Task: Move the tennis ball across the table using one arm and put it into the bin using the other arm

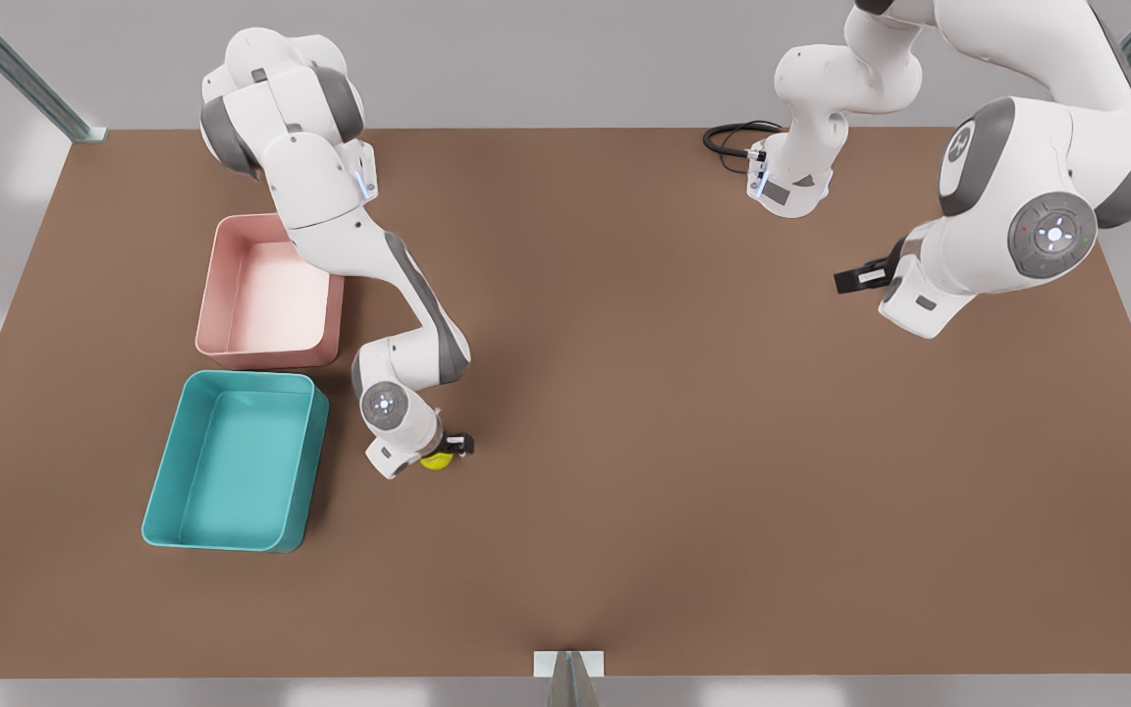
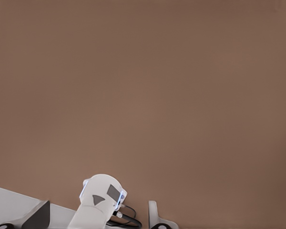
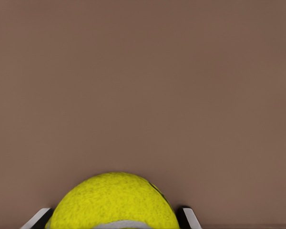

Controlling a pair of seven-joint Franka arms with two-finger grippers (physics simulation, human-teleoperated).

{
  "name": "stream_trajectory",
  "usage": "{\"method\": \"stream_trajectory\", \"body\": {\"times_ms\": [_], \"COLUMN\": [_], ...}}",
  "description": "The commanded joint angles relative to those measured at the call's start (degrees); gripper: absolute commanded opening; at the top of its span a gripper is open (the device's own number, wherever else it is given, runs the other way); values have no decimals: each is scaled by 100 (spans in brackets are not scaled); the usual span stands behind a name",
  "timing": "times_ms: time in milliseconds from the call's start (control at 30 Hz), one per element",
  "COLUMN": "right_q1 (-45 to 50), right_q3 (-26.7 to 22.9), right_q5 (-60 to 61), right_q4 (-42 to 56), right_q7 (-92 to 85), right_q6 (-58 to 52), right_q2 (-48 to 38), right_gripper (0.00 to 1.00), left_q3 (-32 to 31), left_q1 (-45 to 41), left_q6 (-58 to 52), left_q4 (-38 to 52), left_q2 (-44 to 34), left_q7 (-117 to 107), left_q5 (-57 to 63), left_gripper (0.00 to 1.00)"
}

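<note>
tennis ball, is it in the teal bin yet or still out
Out. The tennis ball sits between the right gripper's fingers, beside the teal bin, which is empty.

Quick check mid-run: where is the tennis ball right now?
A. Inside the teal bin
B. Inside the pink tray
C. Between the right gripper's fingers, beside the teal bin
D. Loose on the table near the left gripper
C. The ball sits between the right gripper's fingers, just outside the teal bin on the front view's right; the left gripper waits far across the table.

Open table (image 1: 683, 471) right of bin (image 1: 232, 462); pink tray (image 1: 266, 295) behind.
</note>
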Motion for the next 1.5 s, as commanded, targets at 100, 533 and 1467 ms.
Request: {"method": "stream_trajectory", "body": {"times_ms": [100, 533, 1467], "right_q1": [-2, -204, -2164], "right_q3": [0, -342, 501], "right_q5": [9, -167, -1635], "right_q4": [3, 328, 1725], "right_q7": [60, -2153, -1364], "right_q6": [26, -27, -6073], "right_q2": [-10, -634, -3368], "right_gripper": [71, 60, 100], "left_q3": [-2, -2, -2], "left_q1": [7, 33, 33], "left_q6": [5, 5, 40], "left_q4": [2, -6, -209], "left_q2": [-3, 5, -30], "left_q7": [-313, -313, -313], "left_q5": [2, 2, -15], "left_gripper": [100, 100, 100]}}
